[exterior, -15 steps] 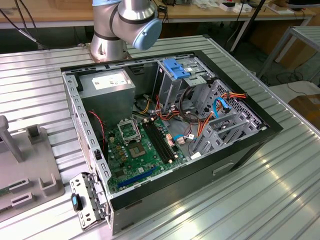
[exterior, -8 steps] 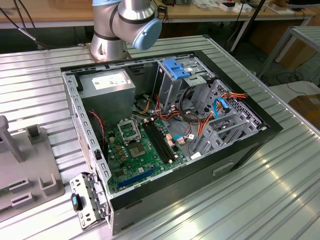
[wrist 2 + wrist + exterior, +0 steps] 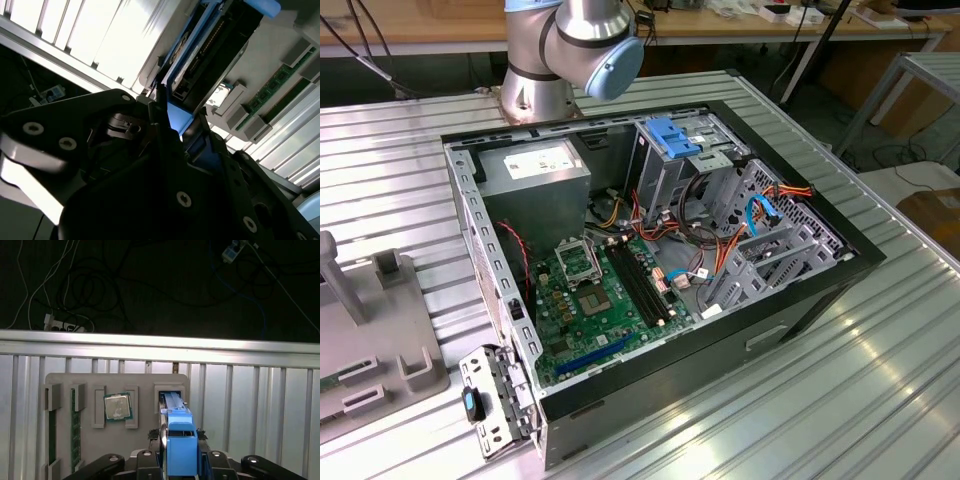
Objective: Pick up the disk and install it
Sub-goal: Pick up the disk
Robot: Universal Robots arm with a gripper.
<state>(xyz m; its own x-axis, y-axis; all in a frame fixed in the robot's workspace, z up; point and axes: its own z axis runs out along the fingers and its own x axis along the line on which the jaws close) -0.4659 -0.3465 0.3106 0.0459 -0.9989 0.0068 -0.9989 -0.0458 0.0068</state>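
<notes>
Exterior view first: the arm's base (image 3: 565, 50) stands behind an open computer case (image 3: 800, 300) on the ribbed metal tabletop (image 3: 840, 400). The motherboard (image 3: 600, 300) is exposed, and a grey holder tray (image 3: 380, 340) sits at the exterior view's left.

Over to the first wrist view: the hand (image 3: 180, 434) is above the holder tray (image 3: 65, 382). The disk (image 3: 173, 401) stands on edge in its slot, and the fingers (image 3: 162, 436) are pressed in on its blue carrier from both sides, pinching it. Near the hand a processor chip (image 3: 117, 406) lies in its pocket, and a memory stick (image 3: 75, 427) sits further off.

Second wrist view now: the hand (image 3: 180, 112) from close in, blue frame gripped. The disk (image 3: 210, 50) runs on beyond the fingertips, with the processor chip (image 3: 220, 96) and memory stick (image 3: 277, 87) off to one side.
</notes>
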